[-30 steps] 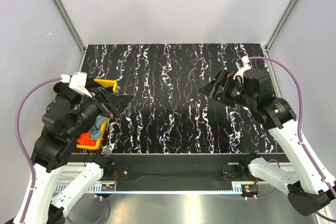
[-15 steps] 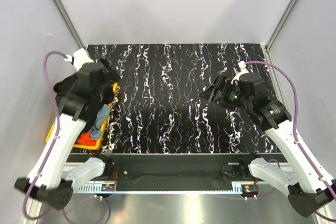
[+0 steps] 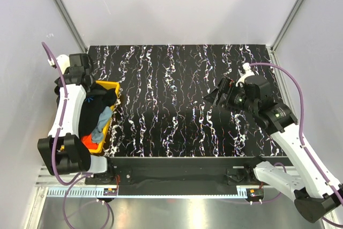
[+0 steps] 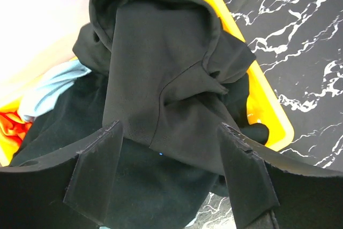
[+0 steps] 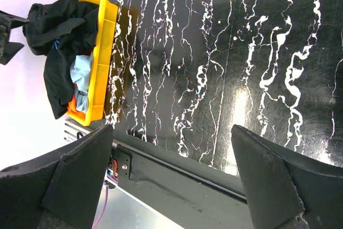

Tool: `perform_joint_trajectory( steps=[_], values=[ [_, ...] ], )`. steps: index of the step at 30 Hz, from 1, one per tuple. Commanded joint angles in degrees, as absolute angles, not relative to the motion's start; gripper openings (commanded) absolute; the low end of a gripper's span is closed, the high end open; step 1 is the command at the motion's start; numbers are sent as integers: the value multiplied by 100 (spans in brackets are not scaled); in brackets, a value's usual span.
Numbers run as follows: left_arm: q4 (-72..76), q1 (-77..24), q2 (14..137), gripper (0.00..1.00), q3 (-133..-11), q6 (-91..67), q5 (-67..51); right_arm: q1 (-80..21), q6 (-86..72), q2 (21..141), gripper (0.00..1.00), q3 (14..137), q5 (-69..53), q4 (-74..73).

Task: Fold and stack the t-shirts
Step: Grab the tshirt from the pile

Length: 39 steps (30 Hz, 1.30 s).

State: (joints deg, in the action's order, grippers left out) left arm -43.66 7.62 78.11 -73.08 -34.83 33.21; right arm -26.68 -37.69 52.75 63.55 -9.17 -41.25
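T-shirts (image 3: 99, 112) are shown heaped in a yellow plastic bin (image 3: 111, 86), which is set at the left edge of the marbled black tabletop (image 3: 171, 95), its long side running along that edge. The heap is topped by a black t-shirt (image 4: 161, 73), crumpled and raised into a peak, with a fold draped over the bin's table-side rim. A grey-blue t-shirt (image 3: 101, 124) is exposed beneath it toward the near end of the bin. An orange-red t-shirt (image 3: 88, 142) is visible at the nearest corner, just beside the grey-blue one. All three garments are contained by the bin or hang over its rim.

In the left wrist view the left gripper (image 4: 170, 132) is seen poised directly above the black t-shirt. Its two fingers (image 4: 96, 170) are spread wide apart with no cloth caught between them. Whether the fingertips touch the cloth cannot be told.

The right gripper (image 3: 218, 93) is held above the right half of the tabletop, well apart from the bin, and is turned toward the left. Its jaws are likewise spread wide, and only tabletop and the distant bin are framed between them in the right wrist view.
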Motion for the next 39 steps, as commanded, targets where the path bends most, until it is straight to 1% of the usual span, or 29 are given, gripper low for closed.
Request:
perform_joint_trajectory(
  steps=[1, 6, 9, 10, 11, 13, 14, 15, 17, 18, 19, 20, 21, 23, 24, 25, 26, 27, 28, 30, 33, 34, 36, 37, 39],
  values=[
    [-4149, 826, 7795, 75, -7251, -3709, 3313, -2663, -3578, 5054, 98, 6354, -932, -3867],
    [-4052, 844, 7892, 75, -6979, -3849, 3507, -2663, -3498, 5062, 98, 6407, -905, -3893],
    [-3946, 861, 8033, 71, -6926, -3666, 3210, -2663, -3367, 5150, 98, 6521, -905, -3981],
    [-3964, 861, 8129, 68, -6926, -3622, 3130, -2663, -3288, 5185, 98, 6574, -801, -4042],
    [-3946, 870, 8147, 53, -6926, -3586, 3085, -2663, -3261, 5212, 98, 6687, -713, -4165],
    [-3894, 870, 8095, 34, -6908, -3577, 3129, -2663, -3217, 5247, 98, 6767, -554, -4254],
    [-3841, 870, 8051, 11, -6943, -3525, 3120, -2663, -3208, 5256, 99, 6837, -536, -4297],
    [-3815, 861, 8025, 1, -7022, -3394, 3042, -2663, -3208, 5256, 98, 6855, -536, -4315],
    [-3753, 853, 7893, 0, -7478, -3314, 2866, -2663, -3217, 5256, 99, 6899, -571, -4324],
    [-3666, 826, 7814, 0, -7636, -3209, 2596, -2663, -3225, 5273, 98, 6917, -571, -4316],
    [-3343, 739, 7587, 0, -7907, -3130, 2401, -2663, -3226, 5265, 99, 6934, -528, -4324],
    [-3122, 686, 7481, 0, -8015, -3025, 2147, -2663, -3226, 5291, 98, 6978, -493, -4324],
    [-2920, 616, 7375, 0, -8137, -2910, 1596, -2663, -3243, 5308, 99, 7005, -449, -4316],
    [-2821, 326, 7400, 0, -8935, -3006, 1119, -2663, -3243, 5361, 99, 7083, -378, -4324],
    [-2813, 212, 7479, 0, -9269, -2954, 516, -2663, -3261, 5370, 99, 7119, -387, -4316],
    [-2830, 11, 7662, 0, -9882, -2944, 257, -2663, -3278, 5405, 99, 7137, -378, -4307],
    [-2821, -200, 7742, 0, -10166, -2988, 37, -2654, -3296, 5431, 98, 7189, -369, -4307],
    [-2813, -333, 7804, 0, -10430, -3127, -496, -2663, -3313, 5449, 99, 7198, -360, -4298],
    [-2769, -595, 7892, 0, -10868, -3199, -701, -2663, -3348, 5467, 99, 7207, -360, -4298],
    [-2637, -1025, 7849, 0, -11143, -3304, -1044, -2663, -3392, 5476, 99, 7190, -325, -4289],
    [-2111, -1370, 7473, 0, -10786, -3540, -1308, -2663, -3506, 5467, 99, 7119, -211, -4298],
    [-1805, -1406, 7358, 0, -10271, -3646, -1370, -2663, -3550, 5475, 98, 7093, -211, -4298],
    [-1539, -1467, 7077, 0, -9723, -3840, -1608, -2663, -3673, 5449, 98, 7040, -220, -4298],
    [-1425, -1476, 7014, 0, -9233, -3876, -1704, -2672, -3709, 5449, 98, 7014, -202, -4298],
    [-1398, -1503, 6857, 0, -8748, -3893, -2098, -2663, -3823, 5423, 98, 6891, -141, -4289]
  ],
)
